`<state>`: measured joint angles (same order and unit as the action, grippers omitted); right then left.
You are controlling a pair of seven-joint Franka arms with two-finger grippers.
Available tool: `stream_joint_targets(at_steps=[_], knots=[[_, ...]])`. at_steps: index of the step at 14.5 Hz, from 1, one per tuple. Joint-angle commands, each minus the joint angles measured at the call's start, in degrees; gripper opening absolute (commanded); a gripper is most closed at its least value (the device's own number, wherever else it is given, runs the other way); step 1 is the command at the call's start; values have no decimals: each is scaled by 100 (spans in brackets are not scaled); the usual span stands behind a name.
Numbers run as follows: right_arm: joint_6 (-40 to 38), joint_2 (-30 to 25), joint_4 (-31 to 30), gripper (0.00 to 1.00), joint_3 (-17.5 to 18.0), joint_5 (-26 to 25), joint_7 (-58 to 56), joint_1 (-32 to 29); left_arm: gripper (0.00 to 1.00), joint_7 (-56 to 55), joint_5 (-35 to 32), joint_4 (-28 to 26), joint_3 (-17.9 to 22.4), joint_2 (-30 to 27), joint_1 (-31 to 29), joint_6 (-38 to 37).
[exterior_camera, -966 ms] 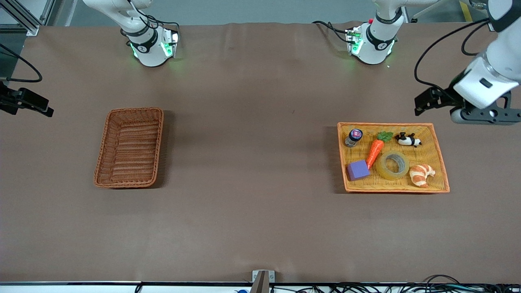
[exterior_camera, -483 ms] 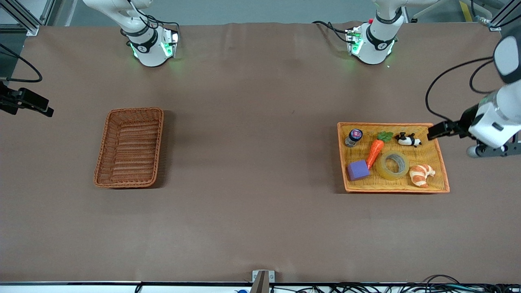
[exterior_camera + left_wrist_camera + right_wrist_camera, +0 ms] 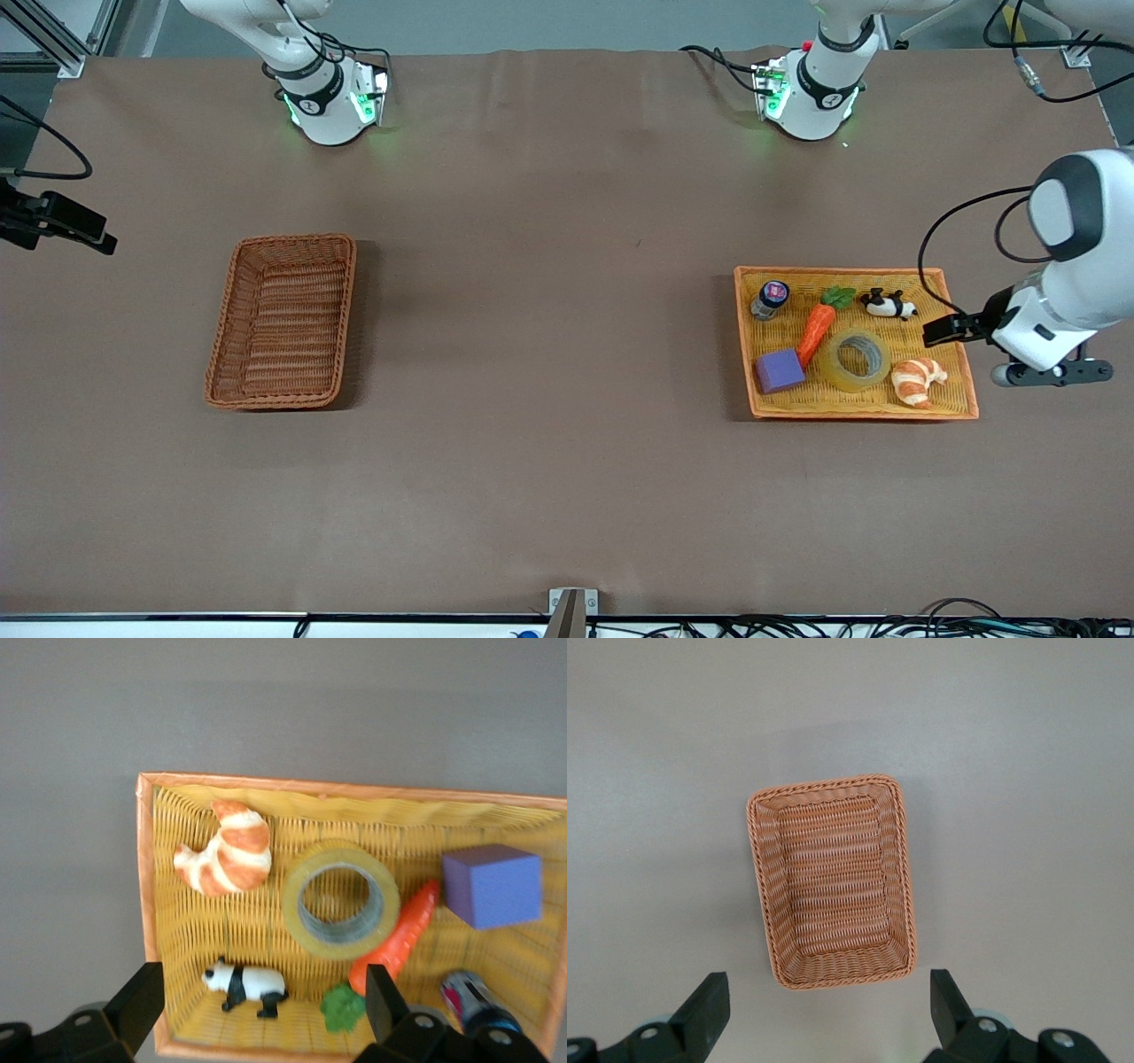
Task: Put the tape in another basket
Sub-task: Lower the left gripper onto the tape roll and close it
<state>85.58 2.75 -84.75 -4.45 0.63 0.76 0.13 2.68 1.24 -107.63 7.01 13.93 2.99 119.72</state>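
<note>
The left arm has swung down since a moment ago: its left claw (image 3: 257,1010) was up by the top corner of the yellow tray (image 3: 962,372) and now hangs over the tray's edge at the left arm's end of the table. Nothing on the table has moved. Its two fingers (image 3: 137,1001) are spread wide with nothing between them.

Just under that claw lies the tape (image 3: 855,359), flat in the tray. It touches the carrot (image 3: 817,330) and sits just beside the croissant (image 3: 918,379). A toy panda (image 3: 889,305), a purple block (image 3: 780,370) and a small jar (image 3: 770,299) share the tray. The jar is partly hidden by a finger in the left wrist view.

The right arm waits. Its right claw (image 3: 828,1014) is open wide too, high over the brown basket (image 3: 283,319), which has nothing in it. In the front view that claw is cut off at the picture's edge, and the left claw is easy to make out
</note>
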Motion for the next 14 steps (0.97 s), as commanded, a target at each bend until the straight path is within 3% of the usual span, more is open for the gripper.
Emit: stream_joint_targets(at_steps=[1, 7, 12, 14], knots=[[-15, -64, -68, 100, 23, -28, 3, -31, 100, 92, 52, -714, 20, -58, 35, 753], [-15, -55, -68, 100, 14, -28, 3, -31, 98, 92, 43, -865, 11, 882, 88, 1379], [20, -64, -77, 100, 23, -2, 3, -31, 97, 84, 34, -760, -24, 1269, 140, 1817], [11, -55, -77, 100, 23, -2, 12, -31, 85, 84, 34, -681, -24, 1287, 140, 1854]])
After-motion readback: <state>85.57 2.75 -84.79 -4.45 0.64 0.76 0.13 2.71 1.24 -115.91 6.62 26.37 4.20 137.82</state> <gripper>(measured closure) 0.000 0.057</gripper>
